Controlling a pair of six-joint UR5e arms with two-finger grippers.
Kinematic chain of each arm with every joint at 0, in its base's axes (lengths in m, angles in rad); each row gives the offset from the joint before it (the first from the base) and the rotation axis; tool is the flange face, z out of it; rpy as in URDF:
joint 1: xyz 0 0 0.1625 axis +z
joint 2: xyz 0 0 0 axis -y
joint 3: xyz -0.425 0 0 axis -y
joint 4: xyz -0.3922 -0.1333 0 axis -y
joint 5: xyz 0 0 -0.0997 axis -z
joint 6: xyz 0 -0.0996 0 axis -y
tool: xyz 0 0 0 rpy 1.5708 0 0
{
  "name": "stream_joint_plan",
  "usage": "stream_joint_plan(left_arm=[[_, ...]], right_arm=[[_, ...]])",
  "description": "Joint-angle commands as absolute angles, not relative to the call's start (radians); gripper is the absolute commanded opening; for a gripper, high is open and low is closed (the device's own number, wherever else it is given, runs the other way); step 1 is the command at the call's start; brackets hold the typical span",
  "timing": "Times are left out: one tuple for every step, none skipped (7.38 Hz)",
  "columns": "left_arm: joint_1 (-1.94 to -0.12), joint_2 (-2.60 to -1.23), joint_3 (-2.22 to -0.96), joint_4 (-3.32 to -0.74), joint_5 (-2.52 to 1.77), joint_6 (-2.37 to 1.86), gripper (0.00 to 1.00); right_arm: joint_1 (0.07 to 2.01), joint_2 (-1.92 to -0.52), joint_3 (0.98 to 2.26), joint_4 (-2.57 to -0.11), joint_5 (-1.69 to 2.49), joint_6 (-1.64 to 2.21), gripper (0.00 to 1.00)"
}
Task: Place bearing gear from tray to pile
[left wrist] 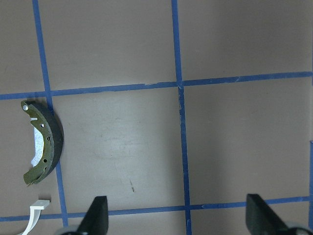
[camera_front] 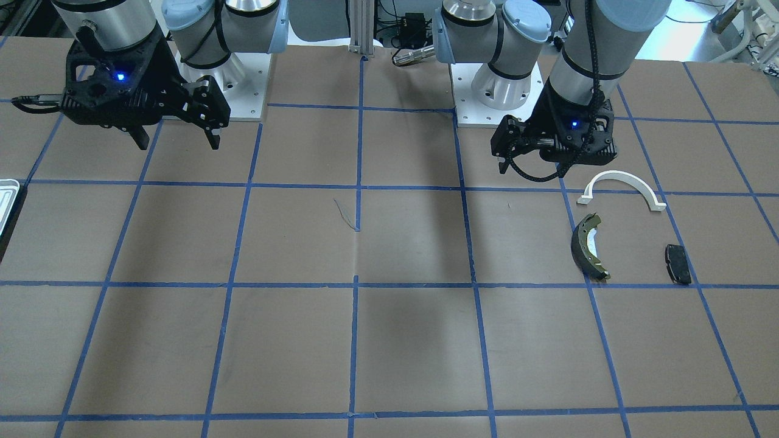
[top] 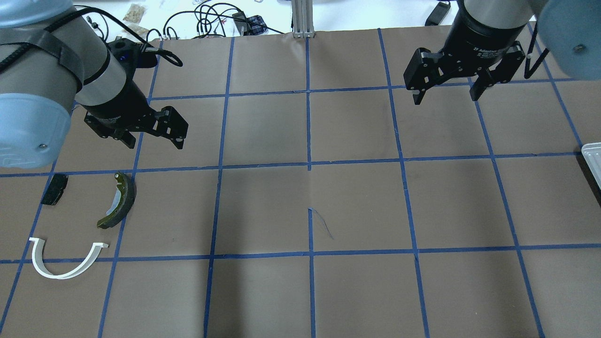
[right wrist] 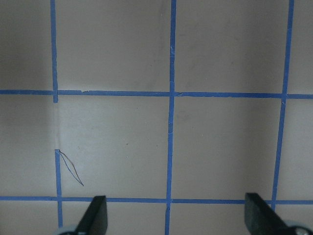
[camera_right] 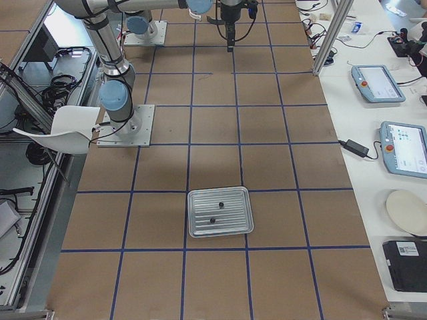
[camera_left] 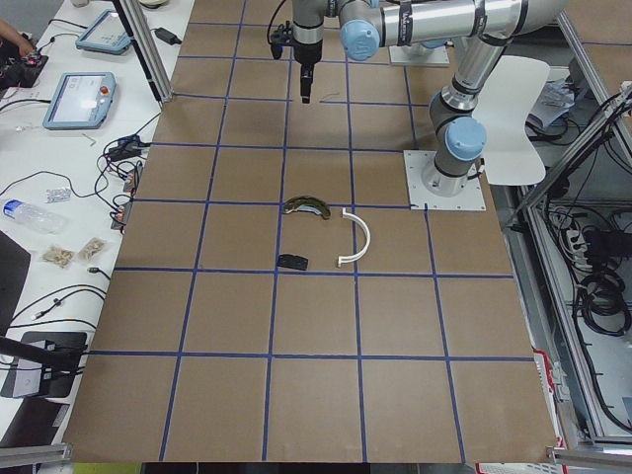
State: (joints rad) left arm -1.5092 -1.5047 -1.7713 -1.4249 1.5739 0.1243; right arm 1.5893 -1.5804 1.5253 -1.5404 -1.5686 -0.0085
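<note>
1. Two grippers hang above the brown table with blue tape lines [camera_front: 304, 243] in the front-facing view. The right gripper [camera_front: 178, 143] and the left gripper [camera_front: 532, 163] both have their fingers spread and hold nothing. Near the left one I see the pile: a white half-ring bracket [camera_front: 618, 175], a curved olive-green brake shoe [camera_front: 585, 243] and a small black oblong pad [camera_front: 677, 263].
2. Overhead, a corner of the pale silvery ribbed tray [top: 592, 162] shows at the right edge, well apart from the pile.
3. From the left end, the three pile parts lie near one another, not touching.
4. From the right end, two small dark round bearing gears [camera_right: 219, 204] rest on the tray.
5. Left wrist: jaws apart, with the shoe ahead on the left.
6. Right wrist: jaws apart over the taped table.
</note>
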Motion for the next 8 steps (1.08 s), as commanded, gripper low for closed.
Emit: stream_joint_plan(left_arm=[[-1.516,-1.497,-1.770,-1.425,1.574,0.118,1.00],[-1.516,-1.493,-1.755,-1.425,1.571,0.111,1.00],[-1.516,-1.490,-1.755,-1.427,1.577,0.112,1.00],[-1.516,-1.489,-1.756,-1.427,1.578,0.113,1.00],[-1.516,-1.486,-1.761,-1.428,1.578,0.114,1.00],[-1.516,-1.483,-1.770,-1.427,1.578,0.114,1.00],[-1.516,-1.483,-1.772,-1.428,1.580,0.114,1.00],[-1.516,-1.483,-1.772,-1.428,1.580,0.115,1.00]], right_arm=[[1.583,-1.577,1.532,-1.537,-1.566,-0.029,1.00],[1.560,-1.572,1.534,-1.528,-1.578,-0.075,1.00],[1.505,-1.574,1.535,-1.501,-1.574,-0.165,1.00],[1.446,-1.574,1.545,-1.505,-1.566,-0.187,1.00],[1.381,-1.572,1.551,-1.520,-1.577,-0.300,1.00],[1.282,-1.569,1.563,-1.513,-1.581,-0.331,1.00],[1.170,-1.565,1.600,-1.520,-1.580,-0.345,1.00],[1.098,-1.554,1.630,-1.589,-1.623,-0.395,1.00]])
